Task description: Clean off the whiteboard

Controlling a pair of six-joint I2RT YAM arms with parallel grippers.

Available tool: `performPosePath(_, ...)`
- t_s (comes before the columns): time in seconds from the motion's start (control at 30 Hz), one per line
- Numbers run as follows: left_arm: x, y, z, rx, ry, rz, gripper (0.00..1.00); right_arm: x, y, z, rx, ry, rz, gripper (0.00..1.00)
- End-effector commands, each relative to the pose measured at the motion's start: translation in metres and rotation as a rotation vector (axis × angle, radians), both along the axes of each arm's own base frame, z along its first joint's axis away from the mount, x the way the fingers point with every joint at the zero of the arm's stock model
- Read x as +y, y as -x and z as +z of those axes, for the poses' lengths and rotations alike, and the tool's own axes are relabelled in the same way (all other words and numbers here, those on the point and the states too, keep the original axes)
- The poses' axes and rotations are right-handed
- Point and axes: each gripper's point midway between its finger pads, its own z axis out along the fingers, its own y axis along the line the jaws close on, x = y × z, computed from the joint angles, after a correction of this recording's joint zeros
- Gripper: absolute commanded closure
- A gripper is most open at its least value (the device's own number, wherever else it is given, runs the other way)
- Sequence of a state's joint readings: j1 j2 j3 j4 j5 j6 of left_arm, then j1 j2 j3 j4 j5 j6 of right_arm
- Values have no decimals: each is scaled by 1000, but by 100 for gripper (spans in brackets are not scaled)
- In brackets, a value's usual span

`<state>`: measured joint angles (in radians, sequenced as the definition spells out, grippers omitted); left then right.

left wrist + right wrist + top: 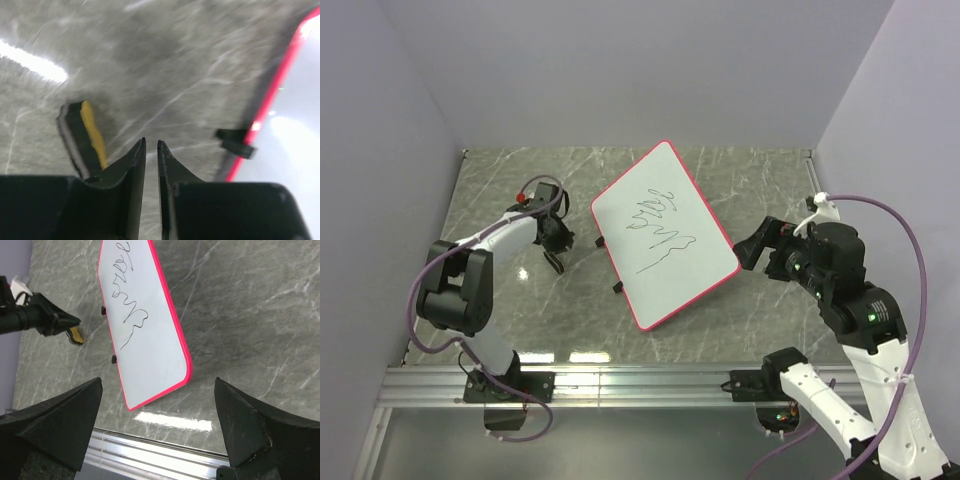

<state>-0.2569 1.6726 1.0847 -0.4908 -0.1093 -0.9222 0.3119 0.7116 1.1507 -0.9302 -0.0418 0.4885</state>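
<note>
The whiteboard (665,235) lies at an angle in the middle of the table, white with a red-pink frame and black scribbles (131,315) on it. Its red edge (272,95) shows at the right of the left wrist view. A small yellow and black eraser (82,135) stands on its edge on the table just outside my left gripper's left finger. My left gripper (151,144) sits left of the board, its jaws drawn to a thin slit with nothing between them. My right gripper (158,382) hovers wide open and empty by the board's right corner (748,250).
Two black clips (103,310) (113,359) stick out from the board's left edge. An aluminium rail (640,385) runs along the near edge of the marble-patterned table (500,180). Lilac walls enclose the left, back and right.
</note>
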Motion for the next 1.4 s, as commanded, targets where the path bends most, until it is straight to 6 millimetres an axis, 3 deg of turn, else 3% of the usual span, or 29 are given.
performPosePath(0.0, 4, 15, -4, 23, -11, 10, 80, -6, 0, -2, -14, 28, -16, 0)
performPosePath(0.07, 12, 24, -3, 22, -37, 22, 78, -5, 0, -4, -12, 35, -11, 0)
performPosePath(0.3, 33, 43, 31, -30, -107, 39, 74, 1, -8, -9, -9, 36, 14, 0)
performPosePath(0.5, 38, 50, 38, -46, -125, 51, 73, 5, -17, -8, -17, 48, 37, 0)
performPosePath(0.6, 41, 50, 38, -48, -133, 53, 66, 8, -18, -7, -22, 47, 49, 0)
performPosePath(0.7, 45, 55, 31, -30, -150, 68, 36, 9, -19, -4, -27, 33, 49, 0)
performPosePath(0.73, 46, 61, 22, -9, -155, 63, 20, 9, -19, -3, -29, 29, 50, 0)
performPosePath(0.83, 48, 69, 7, 8, -162, 55, 11, 9, -17, -4, -27, 33, 51, 0)
performPosePath(1.2, 50, 58, -17, 4, -184, 50, 12, 8, -3, -15, 8, 32, 67, 0)
performPosePath(1.3, 53, 55, -25, 15, -189, 57, 16, 7, -3, -13, 9, 38, 68, 0)
performPosePath(1.37, 52, 54, -30, 17, -185, 53, 25, 7, -3, -11, 9, 43, 68, 0)
